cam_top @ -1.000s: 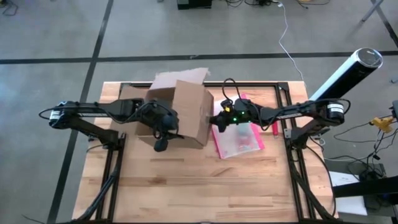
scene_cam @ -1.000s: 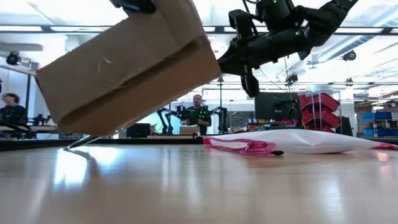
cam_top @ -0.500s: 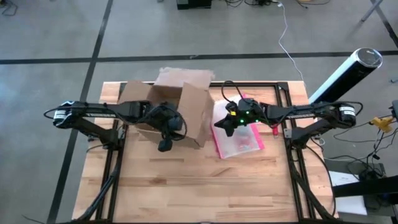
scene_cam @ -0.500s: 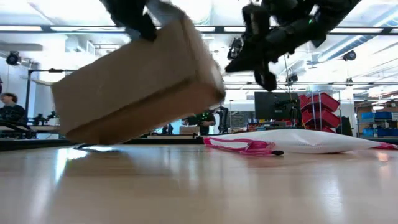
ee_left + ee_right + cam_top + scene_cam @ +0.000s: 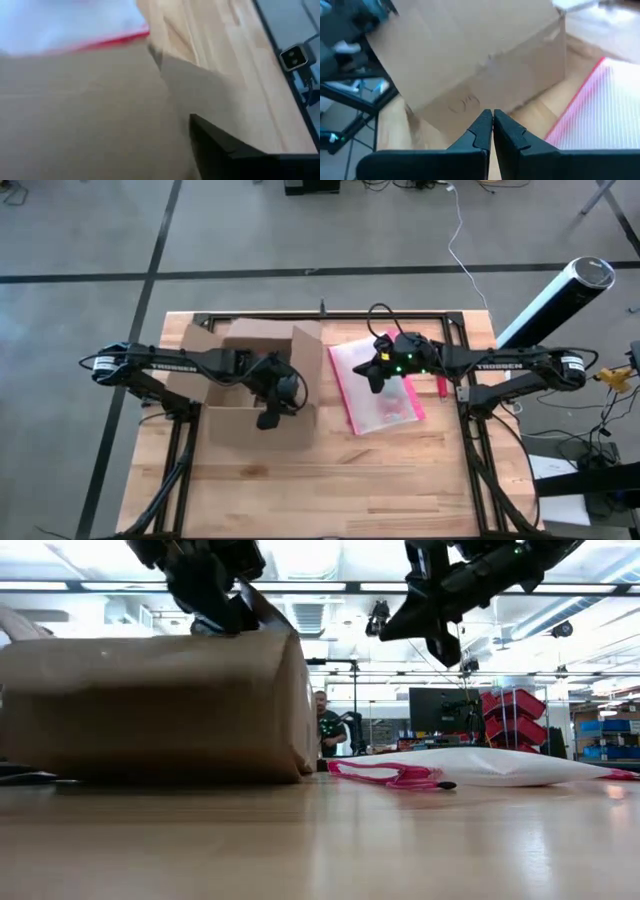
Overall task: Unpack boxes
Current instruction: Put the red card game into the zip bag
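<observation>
- Wooden desk point(image 5: 330, 480) carries the box point(image 5: 255, 385) flat near its left back corner.
- My left tool point(image 5: 268, 418) sits at the box's front, probably steadying it; grip unclear.
- My right tool point(image 5: 372, 380), fingers pressed together and empty, hovers over the pouch point(image 5: 385, 405).

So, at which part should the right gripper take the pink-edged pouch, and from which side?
Probably the near pink edge of the pouch, taken from above. The pouch lies flat on the table beside the box, so only its thin rim offers a pinch. The right gripper hovers over it, fingers shut.
</observation>
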Robot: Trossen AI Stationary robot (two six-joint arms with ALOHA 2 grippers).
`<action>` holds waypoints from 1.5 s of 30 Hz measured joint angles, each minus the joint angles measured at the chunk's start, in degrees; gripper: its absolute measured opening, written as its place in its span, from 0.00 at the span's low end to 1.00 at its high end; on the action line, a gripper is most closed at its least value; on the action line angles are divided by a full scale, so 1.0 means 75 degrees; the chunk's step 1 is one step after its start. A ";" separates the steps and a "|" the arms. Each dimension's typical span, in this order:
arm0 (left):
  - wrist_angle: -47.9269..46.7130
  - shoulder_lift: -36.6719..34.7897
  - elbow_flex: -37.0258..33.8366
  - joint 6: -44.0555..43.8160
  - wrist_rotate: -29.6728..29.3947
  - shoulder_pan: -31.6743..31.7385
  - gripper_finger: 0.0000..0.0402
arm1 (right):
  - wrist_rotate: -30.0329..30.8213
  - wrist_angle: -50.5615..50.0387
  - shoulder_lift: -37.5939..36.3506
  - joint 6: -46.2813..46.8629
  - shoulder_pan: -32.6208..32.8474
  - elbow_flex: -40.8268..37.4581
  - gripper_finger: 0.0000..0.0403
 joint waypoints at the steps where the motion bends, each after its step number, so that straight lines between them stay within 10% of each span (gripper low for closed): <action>1: 0.0074 0.0000 0.0005 -0.0011 0.0015 -0.0005 0.28 | 0.0023 0.0029 0.0000 -0.0068 -0.0018 0.0006 0.00; 12: -0.0387 -0.0010 0.0265 -0.0145 -0.0318 0.0052 0.73 | 0.0077 0.0208 0.0022 -0.0119 -0.0349 0.0015 0.00; 27: -0.3461 -0.0237 0.0750 0.1442 -0.1503 0.0442 0.68 | 0.0570 0.0801 0.0026 -0.0183 -0.0646 0.0012 0.00; 45: -0.0805 -0.0144 -0.0264 0.2915 -0.1127 0.2162 0.68 | 0.1003 0.2201 0.0032 0.0935 -0.0649 0.0004 0.00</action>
